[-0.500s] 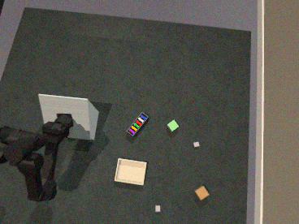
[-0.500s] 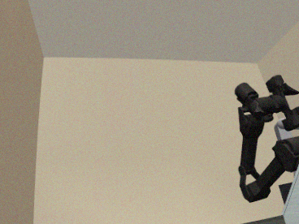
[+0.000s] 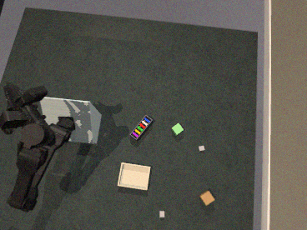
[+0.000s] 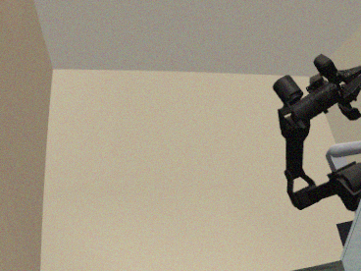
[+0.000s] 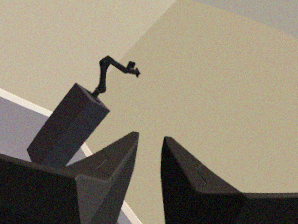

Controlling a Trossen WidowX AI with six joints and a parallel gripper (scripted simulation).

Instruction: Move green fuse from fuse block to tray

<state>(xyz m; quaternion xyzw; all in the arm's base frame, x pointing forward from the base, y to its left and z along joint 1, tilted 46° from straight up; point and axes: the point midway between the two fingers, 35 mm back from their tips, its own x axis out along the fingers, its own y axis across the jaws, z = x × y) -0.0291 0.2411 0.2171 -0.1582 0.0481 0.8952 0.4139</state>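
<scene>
The green fuse (image 3: pixel 140 128) stands in the dark fuse block (image 3: pixel 148 117) in the top view, between the red and yellow fuses. The tray (image 3: pixel 134 177) is cream coloured, empty, and lies below the block in that view. My gripper (image 5: pixel 150 141) shows two dark fingertips in the wrist view, a narrow gap apart, with nothing between them. It is partly open and points towards the walls. The arm is folded back at the left of the top view, well away from the block and tray. In the exterior view the gripper is at the right edge, partly cut off.
A green cube (image 3: pixel 178 128) lies right of the block. Two small pale cubes (image 3: pixel 201 148) (image 3: pixel 162 214) and an orange cube (image 3: pixel 207 197) lie farther right and below. A pale pedestal (image 3: pixel 95 125) stands left of the block. The wrist view also shows a small distant arm (image 5: pixel 104 75) on a dark column (image 5: pixel 67 125).
</scene>
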